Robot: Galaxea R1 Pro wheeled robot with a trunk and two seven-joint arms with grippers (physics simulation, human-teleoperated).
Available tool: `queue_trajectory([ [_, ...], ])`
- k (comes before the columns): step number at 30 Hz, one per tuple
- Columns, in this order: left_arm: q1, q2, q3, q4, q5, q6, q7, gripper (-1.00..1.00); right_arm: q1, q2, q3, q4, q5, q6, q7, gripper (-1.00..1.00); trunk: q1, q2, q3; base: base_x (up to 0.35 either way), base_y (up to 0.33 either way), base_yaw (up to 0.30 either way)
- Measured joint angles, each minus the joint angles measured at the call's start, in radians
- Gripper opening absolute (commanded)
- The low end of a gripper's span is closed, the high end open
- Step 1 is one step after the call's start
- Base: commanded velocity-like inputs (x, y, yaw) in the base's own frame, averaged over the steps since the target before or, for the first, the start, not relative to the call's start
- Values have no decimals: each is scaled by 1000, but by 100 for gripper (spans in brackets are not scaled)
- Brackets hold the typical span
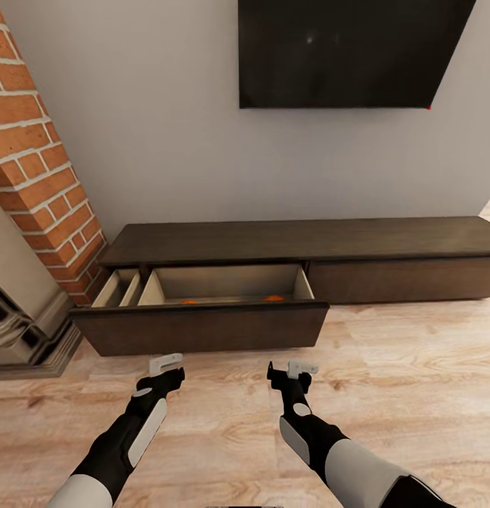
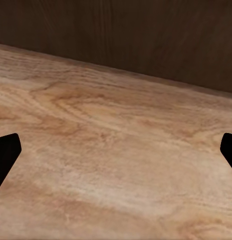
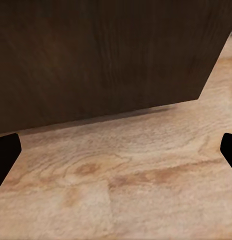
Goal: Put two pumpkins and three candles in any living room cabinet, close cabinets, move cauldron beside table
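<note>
Dark-brown cabinet [image 1: 301, 243] drawer [image 1: 202, 324] open, pumpkins [image 1: 274, 298] inside; both end effectors [image 1: 165, 363] [image 1: 291, 368] spread apart, empty

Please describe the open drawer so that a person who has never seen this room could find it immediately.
Below the black screen on the grey wall stands a long, low dark-brown cabinet. The drawer is at its left end, next to the brick column. It alone is pulled out, showing a pale beige interior with small orange things inside; the front to its right is shut.
</note>
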Motion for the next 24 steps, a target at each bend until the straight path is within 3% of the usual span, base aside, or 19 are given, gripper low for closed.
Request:
queue_trajectory([
  [3,0,1,0,3,-1,-8,0,100,0,0,1,-1,22,-24,1,100,12,-21,-9,0,0,0],
  [9,0,12,-2,4,-6,-14,-1,100,0,1,2,-11,131,-61,2,100,35,-63,-28,0,0,0],
  [13,8,14,-3,1,-18,-66,-3,100,0,0,2,-16,148,-65,2,100,50,-91,-41,0,0,0],
  [16,26,15,-3,0,-64,-142,-5,100,0,1,1,-20,151,-66,2,100,61,-112,-50,0,0,0],
  [20,39,13,-3,-1,-102,-175,-5,100,0,0,1,-21,152,-68,3,100,77,-140,-63,0,0,0],
  [24,42,13,-5,0,-110,-182,-5,100,0,0,0,-22,151,-68,3,100,92,-168,-75,0,0,0],
])
